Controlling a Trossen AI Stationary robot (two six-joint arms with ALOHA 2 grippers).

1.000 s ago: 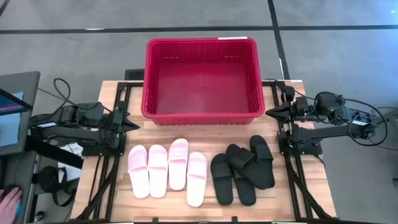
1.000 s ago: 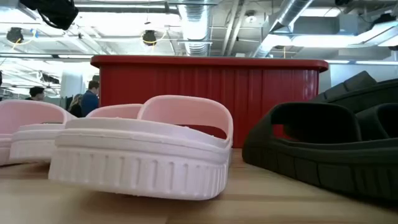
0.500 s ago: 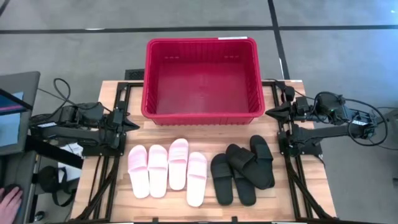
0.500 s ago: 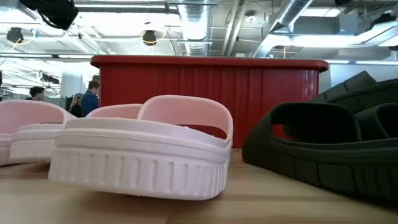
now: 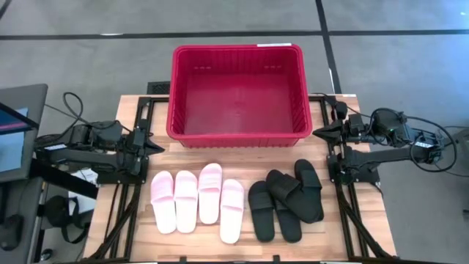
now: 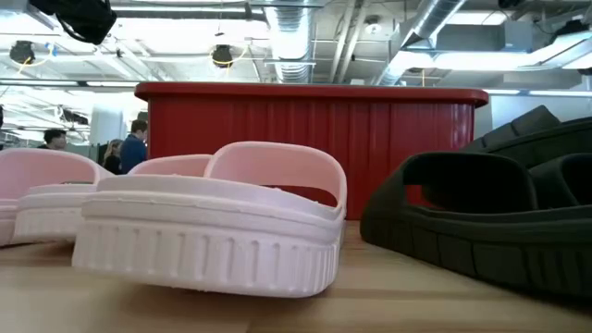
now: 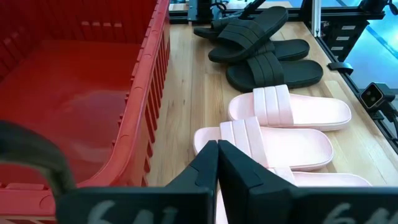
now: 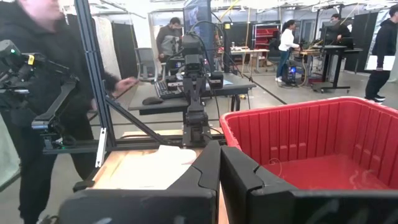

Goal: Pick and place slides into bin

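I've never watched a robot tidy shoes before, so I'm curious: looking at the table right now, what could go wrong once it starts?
Two likely snags. The black slides lie overlapped in a heap, so a grab might lift two or drag a neighbour. The pink slides lie side by side and close together, leaving little room for fingers between them. Both the left gripper and right gripper are parked shut beside the red bin, near its walls, so a careless swing could bump it.
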